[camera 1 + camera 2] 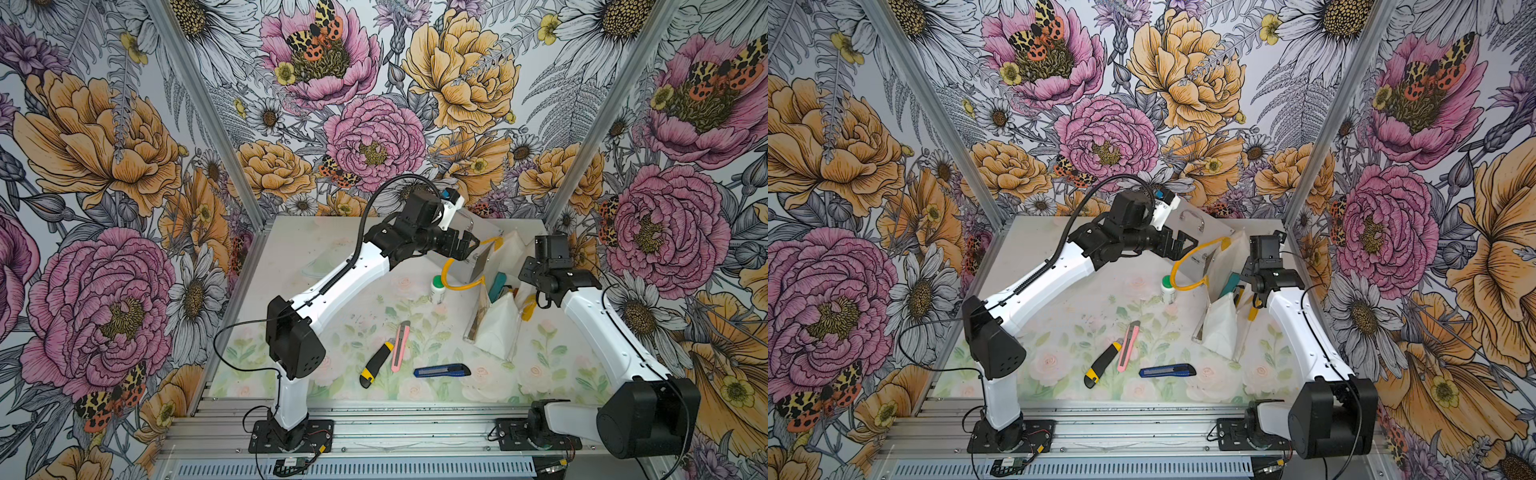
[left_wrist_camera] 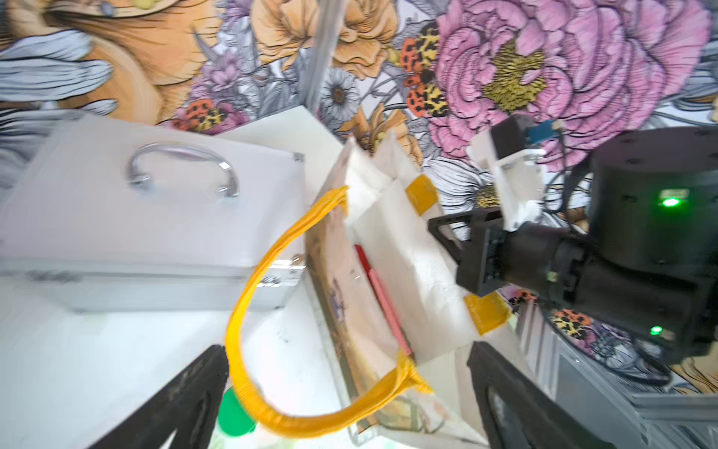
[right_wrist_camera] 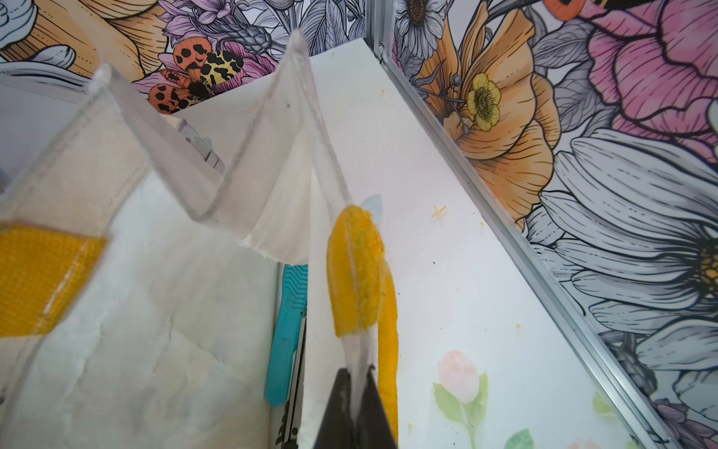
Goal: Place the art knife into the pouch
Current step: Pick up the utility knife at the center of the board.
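Note:
The pouch (image 1: 496,328) is a white fabric bag with yellow loop handles, standing open at the right of the table. My right gripper (image 3: 355,373) is shut on its rim just below a yellow handle patch. A teal art knife (image 3: 287,330) stands inside, and a pink-and-red art knife (image 2: 382,299) lies against the inner wall. My left gripper (image 2: 347,357) hangs open just left of the pouch, holding nothing, with a yellow handle loop (image 2: 237,342) between its fingers. Three more art knives lie on the table: yellow-black (image 1: 376,363), pink (image 1: 400,347) and blue (image 1: 442,370).
A silver metal case (image 2: 155,214) with a handle stands right behind the pouch at the back. A white bottle with a green cap (image 1: 437,289) stands just left of the pouch. The right wall's metal rail (image 3: 485,194) runs close by.

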You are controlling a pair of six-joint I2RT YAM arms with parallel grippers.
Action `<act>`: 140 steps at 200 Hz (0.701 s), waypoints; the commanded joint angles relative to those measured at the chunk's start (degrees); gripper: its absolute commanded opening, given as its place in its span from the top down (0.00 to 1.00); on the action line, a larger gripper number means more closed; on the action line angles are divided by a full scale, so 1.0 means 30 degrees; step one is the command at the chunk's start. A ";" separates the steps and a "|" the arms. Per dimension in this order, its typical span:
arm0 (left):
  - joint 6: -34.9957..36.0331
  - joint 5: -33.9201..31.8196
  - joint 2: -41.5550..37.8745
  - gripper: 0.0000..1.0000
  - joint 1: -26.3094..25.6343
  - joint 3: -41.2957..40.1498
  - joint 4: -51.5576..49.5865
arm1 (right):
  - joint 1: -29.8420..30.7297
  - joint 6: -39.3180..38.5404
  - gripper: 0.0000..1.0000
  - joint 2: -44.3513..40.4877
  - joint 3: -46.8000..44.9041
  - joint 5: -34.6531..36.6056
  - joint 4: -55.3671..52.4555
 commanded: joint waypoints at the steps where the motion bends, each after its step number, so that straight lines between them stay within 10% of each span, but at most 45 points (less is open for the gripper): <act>1: 0.0576 -0.3383 -0.1594 0.02 0.0231 -0.3439 -0.0147 | -0.0183 -0.0178 1.00 0.0162 -0.0235 0.0166 -0.0005; 55: -0.2493 -0.5817 -0.3041 0.01 -0.0146 -0.9588 -0.2139 | -0.0184 -0.0086 1.00 0.0595 -0.0068 0.0037 -0.0005; 140: -0.3490 -0.5681 0.0239 0.11 -0.1273 -1.0042 -0.5090 | -0.0184 -0.0088 1.00 0.0428 -0.0387 0.0151 -0.0016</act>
